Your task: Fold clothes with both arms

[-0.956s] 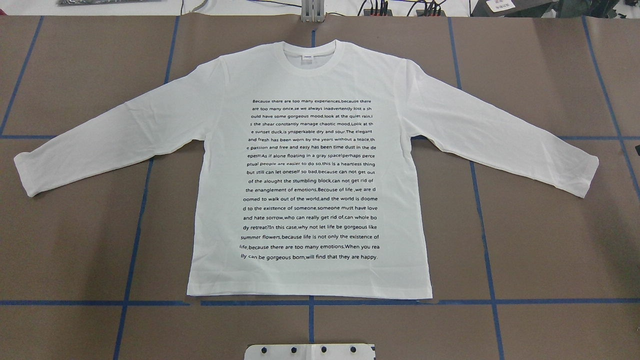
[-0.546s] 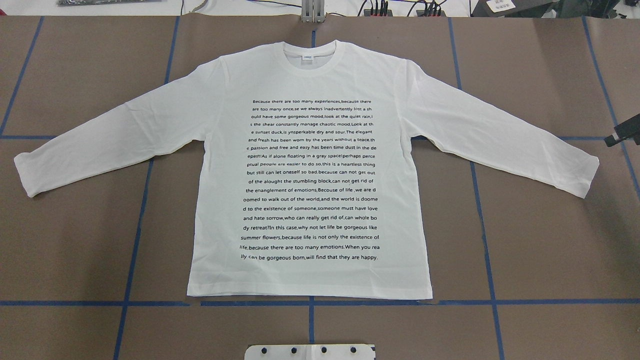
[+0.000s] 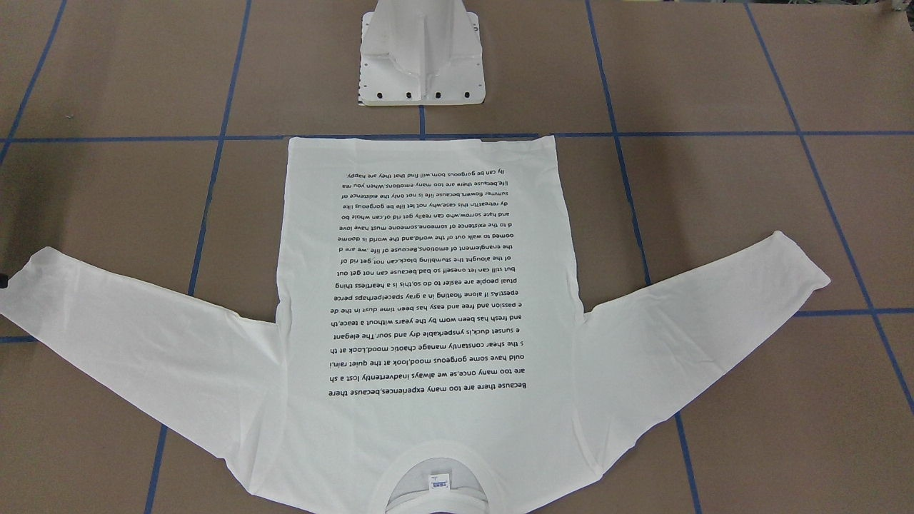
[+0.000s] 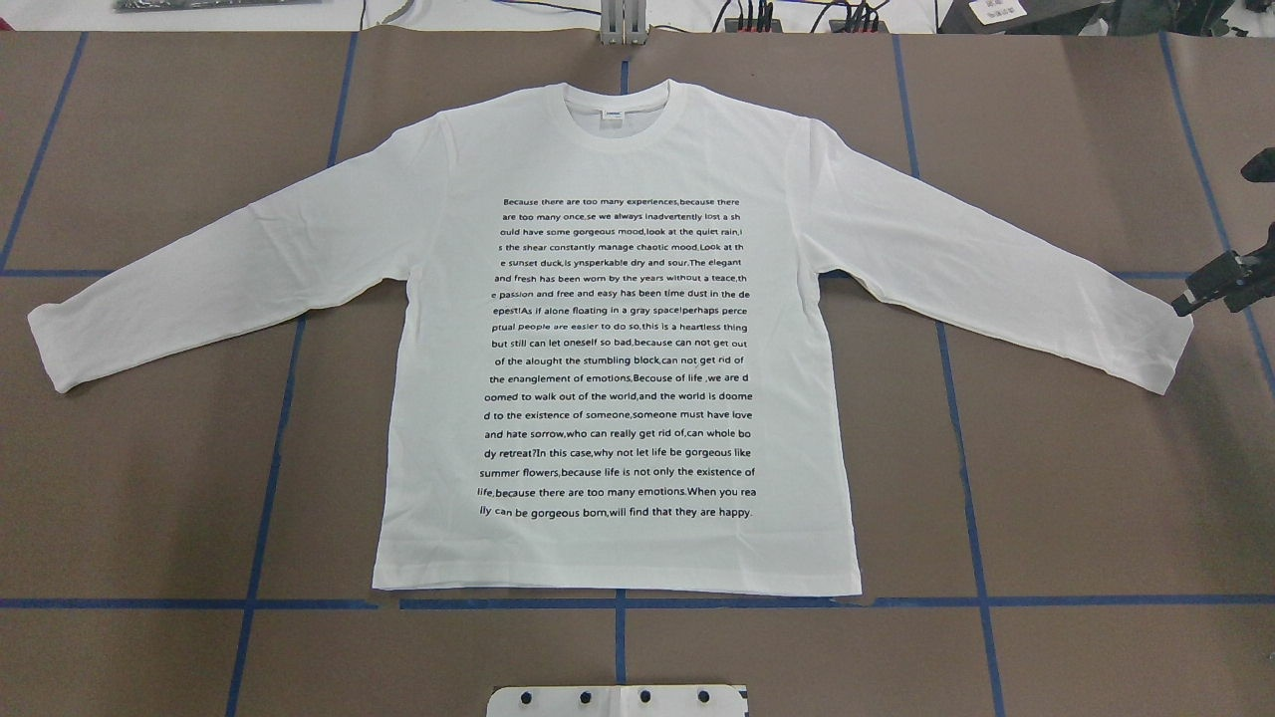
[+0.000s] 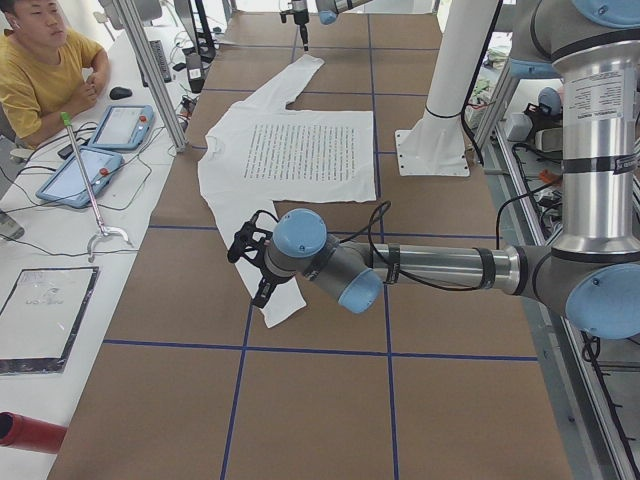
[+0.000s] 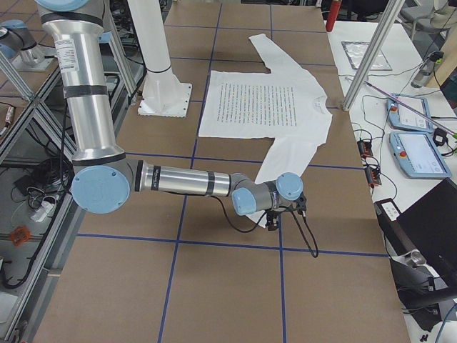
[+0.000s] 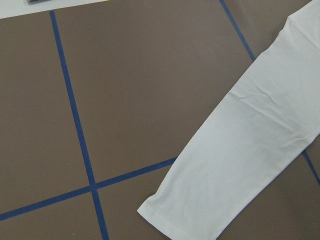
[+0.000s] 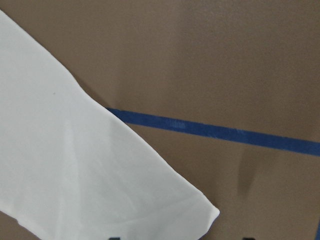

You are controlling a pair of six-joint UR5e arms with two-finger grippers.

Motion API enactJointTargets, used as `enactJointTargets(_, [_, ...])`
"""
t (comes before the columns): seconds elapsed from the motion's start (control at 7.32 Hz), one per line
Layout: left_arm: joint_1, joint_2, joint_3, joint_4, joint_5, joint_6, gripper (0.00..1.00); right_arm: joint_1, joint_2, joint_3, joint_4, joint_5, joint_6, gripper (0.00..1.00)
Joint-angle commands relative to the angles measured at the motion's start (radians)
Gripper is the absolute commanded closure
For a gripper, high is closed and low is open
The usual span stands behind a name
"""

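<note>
The white long-sleeved T-shirt (image 4: pixel 618 329) lies flat, text side up, sleeves spread, collar label (image 4: pixel 613 116) at the far end. My right gripper (image 4: pixel 1183 304) hovers at the table's right edge, with a fingertip over the corner of the right sleeve cuff (image 4: pixel 1160 349). In the right wrist view that cuff (image 8: pixel 190 210) lies below two dark fingertips that stand apart at the bottom edge. My left gripper (image 5: pixel 250 272) hangs over the left sleeve cuff (image 5: pixel 280 305); it is open. The left wrist view shows that cuff (image 7: pixel 180 215) and no fingers.
The white pedestal (image 3: pixel 421 64) stands at the near hem side. Blue tape lines (image 4: pixel 269 418) grid the brown table. An operator in yellow (image 5: pixel 40 70) sits at a side desk with teach pendants (image 5: pixel 80 175).
My right gripper has come in from the overhead view's right edge and moved left toward the right sleeve cuff. The shirt has not moved.
</note>
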Motion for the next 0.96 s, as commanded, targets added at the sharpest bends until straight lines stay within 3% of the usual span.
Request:
enactJointTargets(0.0, [0.000, 0.000, -0.003, 0.000, 0.000, -0.001, 0.00, -0.009, 0.004, -0.037, 0.001, -0.005, -0.001, 0.22])
enactJointTargets(0.41, [0.000, 0.000, -0.006, 0.000, -0.001, 0.002, 0.00, -0.033, 0.068, -0.101, 0.001, -0.045, -0.001, 0.27])
enactJointTargets(0.82, [0.000, 0.000, -0.008, 0.000, -0.001, -0.001, 0.00, -0.035, 0.062, -0.102, 0.001, -0.045, -0.003, 0.34])
